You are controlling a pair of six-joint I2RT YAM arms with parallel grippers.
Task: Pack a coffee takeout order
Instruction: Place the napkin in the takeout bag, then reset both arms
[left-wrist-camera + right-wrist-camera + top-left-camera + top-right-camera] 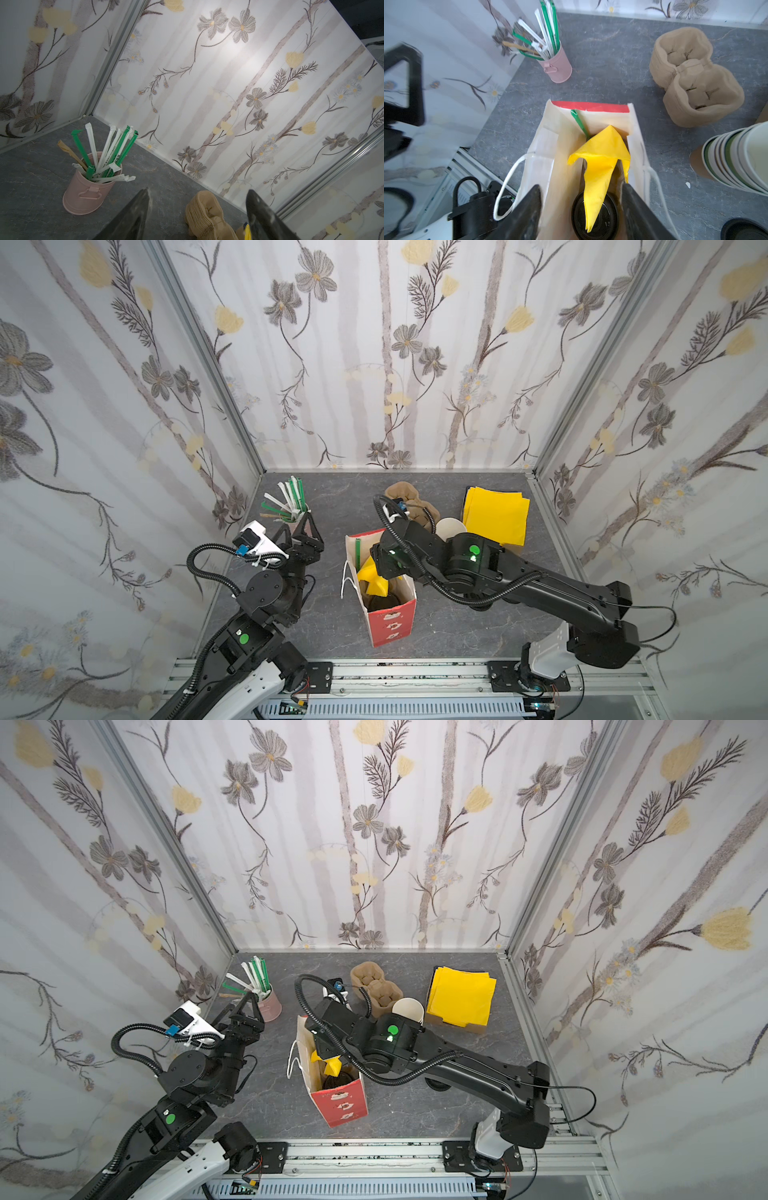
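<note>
A red paper bag (392, 622) (343, 1104) with white handles stands open mid-table. Inside it, in the right wrist view, I see the cup's black lid (609, 216), with a crumpled yellow napkin (600, 158) draped over it. A green straw (579, 123) leans in the bag's far corner. The cup's brown body is hidden. My right gripper (581, 185) hangs just over the bag's mouth, open, with nothing between its fingers. The napkin (370, 574) and the straw (357, 551) also show in a top view. My left gripper (198, 189) (298, 520) is open and empty beside the pink bucket.
A pink bucket (83, 195) (291, 510) of wrapped straws stands at the back left. Brown pulp cup carriers (695, 83) (405, 493) sit behind the bag. A stack of lidless cups (737, 162), a yellow napkin pile (496, 514) and a loose black lid (743, 228) are to the right.
</note>
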